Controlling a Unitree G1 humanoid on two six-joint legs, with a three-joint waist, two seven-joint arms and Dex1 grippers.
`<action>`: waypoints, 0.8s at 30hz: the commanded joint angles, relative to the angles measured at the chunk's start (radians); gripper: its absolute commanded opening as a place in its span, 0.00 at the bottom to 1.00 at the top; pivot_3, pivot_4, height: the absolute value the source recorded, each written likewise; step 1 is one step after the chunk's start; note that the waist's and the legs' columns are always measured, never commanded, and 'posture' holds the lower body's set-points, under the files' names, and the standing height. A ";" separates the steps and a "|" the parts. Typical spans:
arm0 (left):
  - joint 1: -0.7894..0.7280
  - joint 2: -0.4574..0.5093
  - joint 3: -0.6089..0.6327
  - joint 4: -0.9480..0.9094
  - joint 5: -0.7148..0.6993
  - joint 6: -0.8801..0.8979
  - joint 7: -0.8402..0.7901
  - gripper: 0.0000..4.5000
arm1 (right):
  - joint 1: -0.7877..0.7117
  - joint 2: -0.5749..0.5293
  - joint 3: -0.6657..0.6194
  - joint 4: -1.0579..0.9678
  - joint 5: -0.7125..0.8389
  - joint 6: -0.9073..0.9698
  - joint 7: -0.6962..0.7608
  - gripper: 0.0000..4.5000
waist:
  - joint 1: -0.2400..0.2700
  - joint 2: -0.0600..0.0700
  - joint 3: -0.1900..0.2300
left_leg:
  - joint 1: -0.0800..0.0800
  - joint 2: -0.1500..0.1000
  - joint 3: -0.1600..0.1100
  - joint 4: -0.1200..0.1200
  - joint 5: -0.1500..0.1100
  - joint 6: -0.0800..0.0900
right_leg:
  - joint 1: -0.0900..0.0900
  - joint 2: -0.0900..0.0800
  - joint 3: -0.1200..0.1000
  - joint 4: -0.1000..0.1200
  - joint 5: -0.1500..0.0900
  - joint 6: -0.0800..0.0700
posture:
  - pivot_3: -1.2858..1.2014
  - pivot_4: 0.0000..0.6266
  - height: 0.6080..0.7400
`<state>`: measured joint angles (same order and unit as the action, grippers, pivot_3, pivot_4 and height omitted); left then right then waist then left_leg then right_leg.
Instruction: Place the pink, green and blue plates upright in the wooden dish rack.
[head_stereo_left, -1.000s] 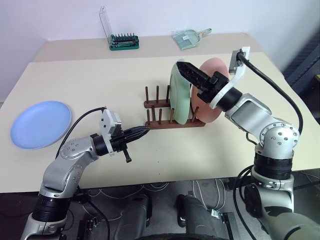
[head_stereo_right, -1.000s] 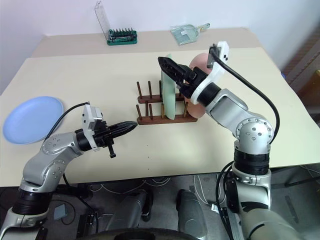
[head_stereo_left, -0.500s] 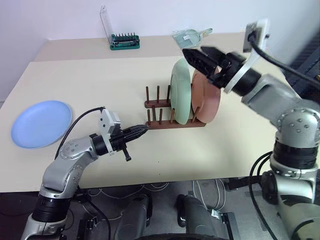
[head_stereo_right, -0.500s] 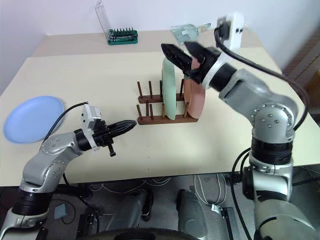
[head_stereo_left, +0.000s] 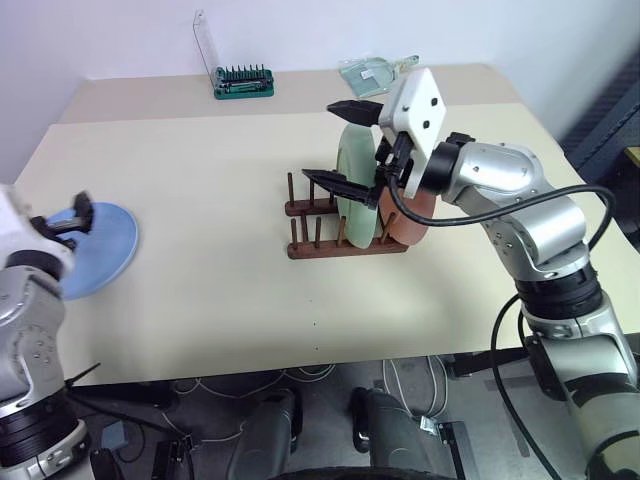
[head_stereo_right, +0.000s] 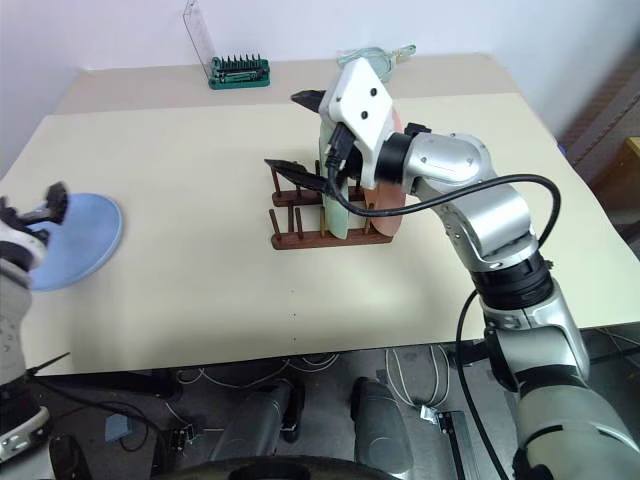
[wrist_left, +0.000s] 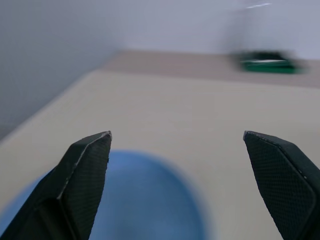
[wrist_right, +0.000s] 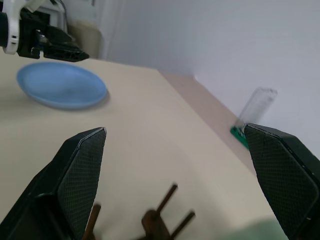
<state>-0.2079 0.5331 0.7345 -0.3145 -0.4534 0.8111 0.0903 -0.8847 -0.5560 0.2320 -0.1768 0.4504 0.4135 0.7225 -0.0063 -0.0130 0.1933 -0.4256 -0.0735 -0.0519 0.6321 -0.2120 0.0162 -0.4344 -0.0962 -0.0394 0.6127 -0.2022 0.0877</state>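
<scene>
Rack (head_stereo_left: 345, 232) holds my green plate (head_stereo_left: 353, 190) and pink plate (head_stereo_left: 410, 215) upright; the matte blue plate (head_stereo_left: 100, 246) lies flat at the tabletop's (head_stereo_left: 220, 200) left. Both end effectors, left (wrist_left: 182, 165) and right (head_stereo_left: 345, 140), gape empty.

Bare table (head_stereo_left: 210, 200) lies between blue plate (head_stereo_left: 100, 248) at 9 o'clock and rack (head_stereo_left: 340, 235); right gripper (head_stereo_left: 340, 140) hangs over its free pegs.

The blue plate (head_stereo_left: 95, 248), green plate (head_stereo_left: 352, 190) and pink plate (head_stereo_left: 408, 215) look smooth and matt. The dish rack (head_stereo_left: 340, 225) is dark, stained wood. The table (head_stereo_left: 220, 290) is matt beige laminate.
</scene>
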 joint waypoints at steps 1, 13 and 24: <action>0.015 0.018 0.103 -0.016 0.041 0.178 0.112 0.97 | -0.023 0.032 -0.002 0.000 -0.035 -0.042 0.042 1.00 | -0.003 0.000 0.000 | 0.000 0.000 0.000 0.000 0.000 0.000 | 0.000 0.000 0.000 0.000 0.000 0.000 | 0.52 0.24 1.00; -0.098 -0.041 0.234 0.164 0.007 0.349 0.138 0.97 | 0.029 0.079 -0.030 -0.031 -0.093 -0.020 0.057 1.00 | 0.015 -0.003 -0.001 | 0.000 0.000 -0.002 -0.001 0.001 -0.007 | -0.002 0.001 0.000 0.002 0.001 -0.001 | 0.52 0.24 1.00; -0.164 -0.071 0.188 0.283 0.019 0.293 0.122 0.34 | 0.075 0.078 -0.050 -0.069 -0.116 -0.003 0.034 1.00 | 0.017 -0.003 -0.001 | 0.000 0.000 -0.002 -0.001 0.001 -0.008 | -0.002 -0.001 0.000 0.002 0.001 -0.001 | 0.52 0.24 1.00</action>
<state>-0.3646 0.4599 0.9201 -0.0211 -0.4365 1.1211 0.2080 -0.8020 -0.4806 0.2186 -0.2015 0.3362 0.4110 0.7646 0.0110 -0.0163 0.1919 -0.4253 -0.0736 -0.0535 0.6307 -0.2109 0.0078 -0.4360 -0.0968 -0.0395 0.6146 -0.2012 0.0863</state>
